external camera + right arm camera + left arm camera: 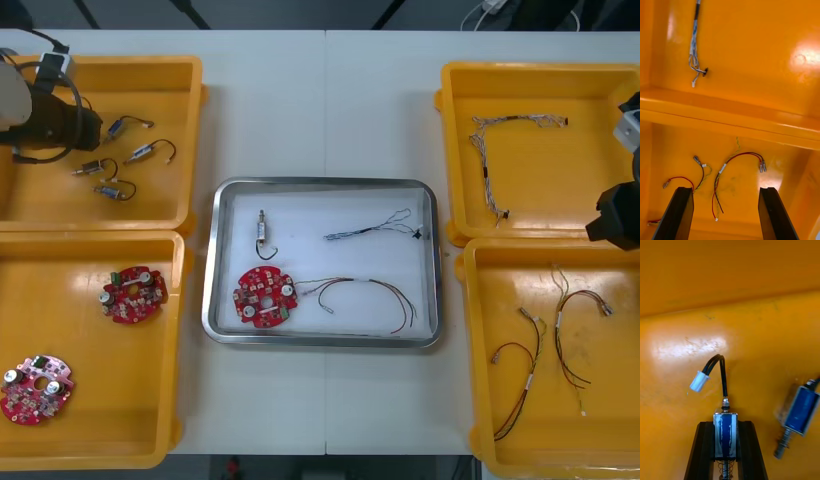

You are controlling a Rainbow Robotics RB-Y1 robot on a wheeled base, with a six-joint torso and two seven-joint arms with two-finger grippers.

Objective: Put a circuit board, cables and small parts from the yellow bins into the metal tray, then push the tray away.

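Wrist views show left jaws pinching small metal part, right jaws spread.

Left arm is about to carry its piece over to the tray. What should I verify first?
1. Grip: left pincer shut on the small metal part: ok.
2. Snag: the held part's black lead lies apart from the neighbouring part: ok.
3. Clearance: held part lifted off the floor of the far-left yellow bin: cannot tell.
4. Drop spot: metal tray has bare room near its circuit board: ok.
5. Route: right pincer open, over the right-hand yellow bins, off the tray: ok.
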